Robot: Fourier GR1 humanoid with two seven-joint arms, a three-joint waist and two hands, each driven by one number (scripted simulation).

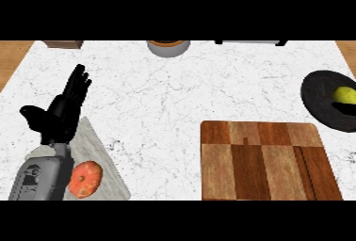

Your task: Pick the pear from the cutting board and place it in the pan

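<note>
A yellow-green pear lies inside the black pan at the right edge of the head view, partly cut off by the frame. The wooden cutting board sits at the lower right with nothing on it. My left hand stands open at the left, fingers straight and pointing up, well away from the board and the pan. My right hand does not show.
A grey stone slab lies under my left forearm with an orange-red fruit on it. A round grey container, a brown box and a dark-edged object line the counter's far edge.
</note>
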